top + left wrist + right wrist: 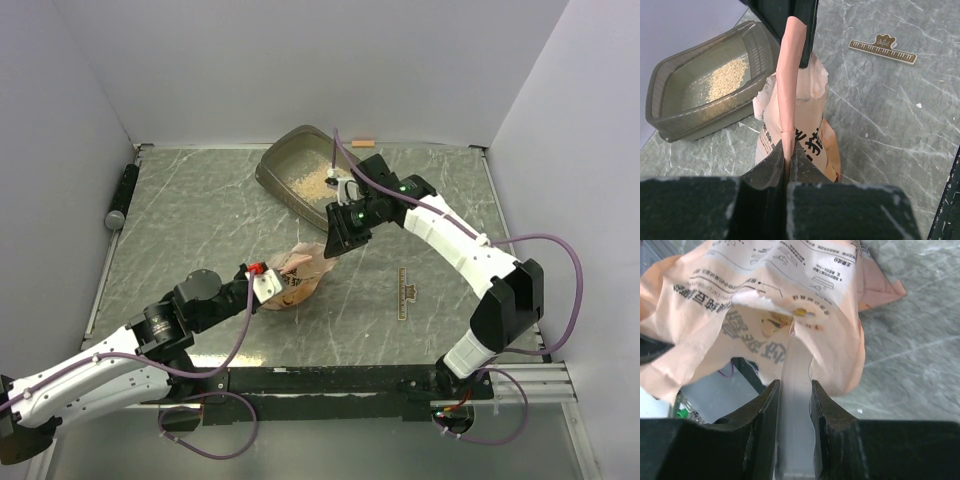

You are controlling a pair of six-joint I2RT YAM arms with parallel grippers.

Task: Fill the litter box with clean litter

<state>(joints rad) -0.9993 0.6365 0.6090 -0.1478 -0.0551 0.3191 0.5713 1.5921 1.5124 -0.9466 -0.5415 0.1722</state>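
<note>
Clenched on a pink fold of the litter bag (807, 125), the left claw (788, 150) shared its load with the right claw (794, 390), which pinched the bag's upper edge. The bag was thus held stretched between them over the middle of the worktop (200, 220), near the litter box (695, 122) at the far side. Only a thin patch of litter (727, 77) lay in the box, so the filling looked barely begun, with most of the pouring left.
</note>
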